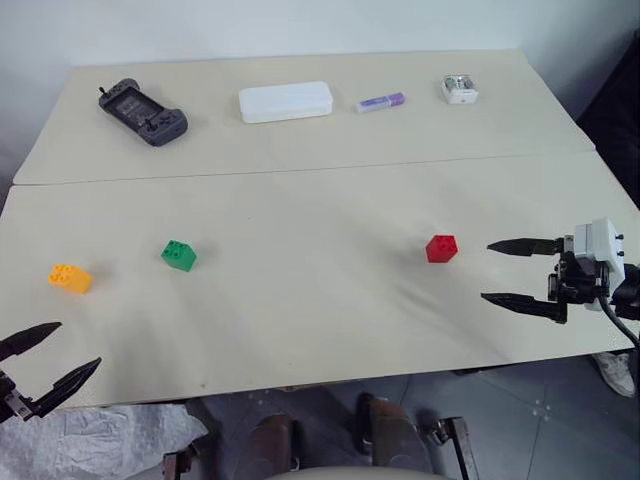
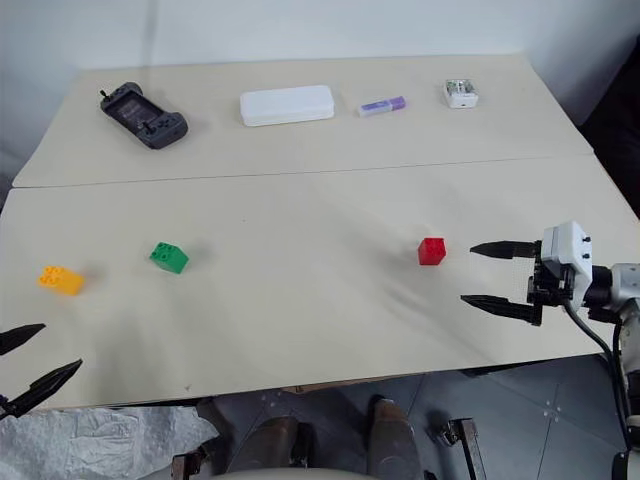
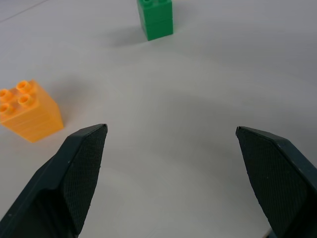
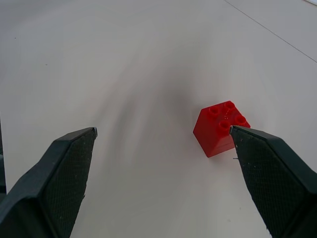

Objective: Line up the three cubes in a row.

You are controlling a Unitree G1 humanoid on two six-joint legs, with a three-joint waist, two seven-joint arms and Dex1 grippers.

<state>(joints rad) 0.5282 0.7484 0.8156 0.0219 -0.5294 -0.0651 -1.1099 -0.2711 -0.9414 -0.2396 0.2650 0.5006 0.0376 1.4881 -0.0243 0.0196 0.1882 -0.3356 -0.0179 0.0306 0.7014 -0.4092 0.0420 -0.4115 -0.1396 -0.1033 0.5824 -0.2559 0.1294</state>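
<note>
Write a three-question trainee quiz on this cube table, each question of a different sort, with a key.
1. True or false: the right hand is shut on the red cube.
2. Multiple choice: which cube lies nearest the left hand?
A. the green cube
B. the orange-yellow cube
C. the red cube
3. Fill in: at the table's far edge, the purple item lies between the white case and the small white ____.

Key:
1. False. Both hands are open and hold nothing; the red cube sits on the table just ahead of the right hand.
2. B
3. box
</note>
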